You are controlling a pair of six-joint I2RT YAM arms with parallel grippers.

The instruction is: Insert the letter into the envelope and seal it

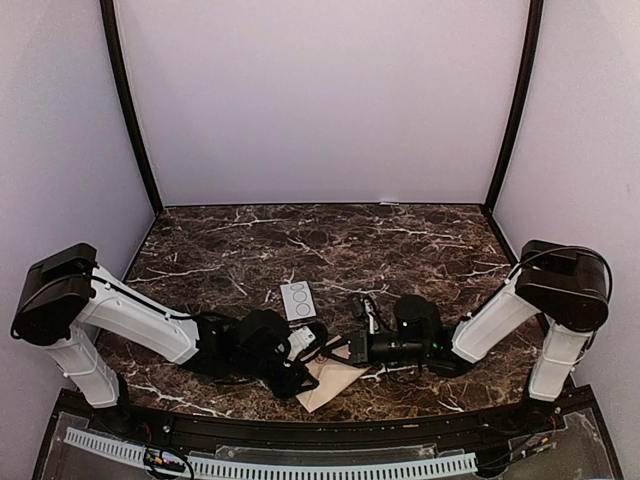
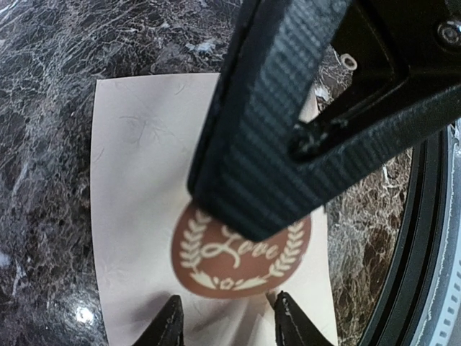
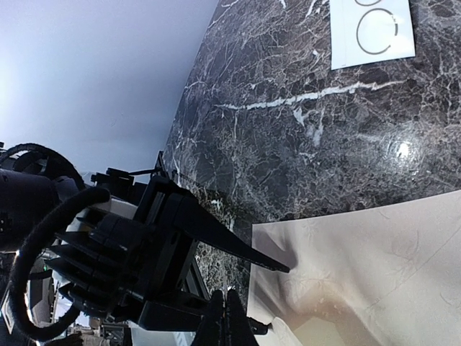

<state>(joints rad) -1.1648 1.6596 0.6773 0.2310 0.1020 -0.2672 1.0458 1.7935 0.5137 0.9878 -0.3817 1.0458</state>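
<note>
One envelope lies flat, long axis diagonal across the table.

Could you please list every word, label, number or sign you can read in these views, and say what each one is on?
"Love": in white script inside a wreath, on the round brown seal held above the envelope; a black gripper covers the seal's top.
The small white card carries only circle outlines, with no words or numbers.
Nothing else can be read in any view.
</note>
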